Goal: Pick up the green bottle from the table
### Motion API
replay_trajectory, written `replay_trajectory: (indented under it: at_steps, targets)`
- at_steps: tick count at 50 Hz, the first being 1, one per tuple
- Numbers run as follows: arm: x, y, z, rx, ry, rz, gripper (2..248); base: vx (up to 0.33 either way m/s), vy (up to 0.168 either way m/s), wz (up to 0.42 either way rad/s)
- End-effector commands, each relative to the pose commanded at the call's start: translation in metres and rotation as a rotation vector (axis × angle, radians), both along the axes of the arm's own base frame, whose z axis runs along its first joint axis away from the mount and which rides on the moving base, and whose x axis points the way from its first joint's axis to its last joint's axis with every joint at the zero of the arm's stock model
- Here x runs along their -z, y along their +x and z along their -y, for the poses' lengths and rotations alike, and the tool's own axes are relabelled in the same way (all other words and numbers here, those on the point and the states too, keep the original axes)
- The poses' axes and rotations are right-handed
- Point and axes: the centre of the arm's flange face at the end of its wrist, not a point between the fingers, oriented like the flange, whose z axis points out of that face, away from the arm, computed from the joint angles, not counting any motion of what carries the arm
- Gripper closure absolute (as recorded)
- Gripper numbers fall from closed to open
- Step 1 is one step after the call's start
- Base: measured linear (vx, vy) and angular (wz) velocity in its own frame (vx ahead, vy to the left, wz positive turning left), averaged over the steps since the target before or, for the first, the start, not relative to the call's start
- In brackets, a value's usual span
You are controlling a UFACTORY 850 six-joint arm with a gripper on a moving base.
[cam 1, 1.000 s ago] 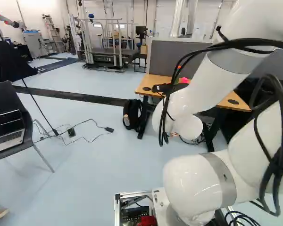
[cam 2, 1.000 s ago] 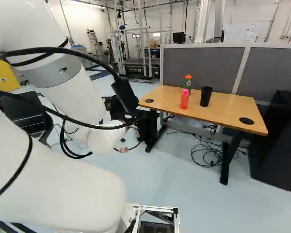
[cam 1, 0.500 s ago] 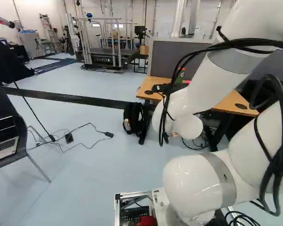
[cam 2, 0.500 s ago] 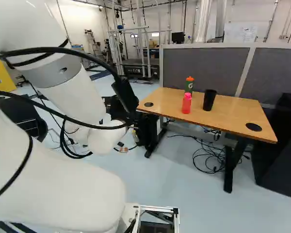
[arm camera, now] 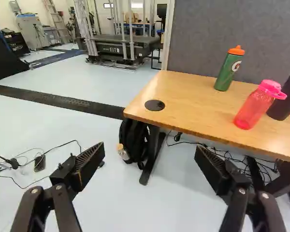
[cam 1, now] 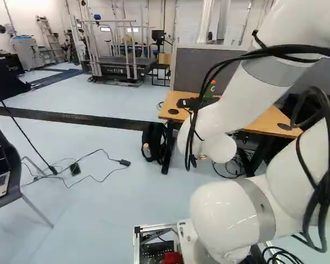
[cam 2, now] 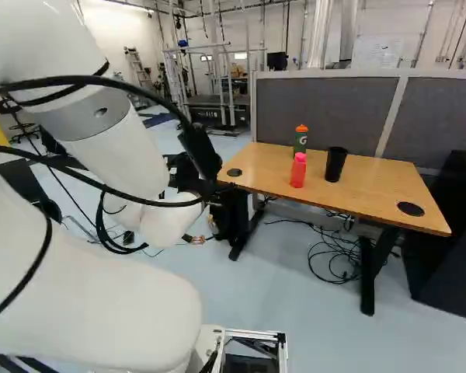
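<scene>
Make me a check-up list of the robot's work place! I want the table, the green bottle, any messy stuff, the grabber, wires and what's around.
Surface: wooden table with two round black inserts.
Job's things: green bottle with orange cap, upright on the table, near the divider.
Clutter: pink bottle and black cup, both standing near the green bottle.
Gripper: gripper open, holding nothing.
Cables: floor cables tangled under the table; black cables along the arm.
Surroundings: grey divider behind the table; black backpack on the floor by a table leg.
</scene>
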Motion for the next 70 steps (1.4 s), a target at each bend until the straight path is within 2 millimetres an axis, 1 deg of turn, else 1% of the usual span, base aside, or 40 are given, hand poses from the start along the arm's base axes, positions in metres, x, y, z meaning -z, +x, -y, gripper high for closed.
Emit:
replay_trajectory:
  at_steps: [70]
  targets:
    - [0.0, 0.0, 0.0, 0.0, 0.0, 0.0, 3, 0.124, 0.032, -0.126]
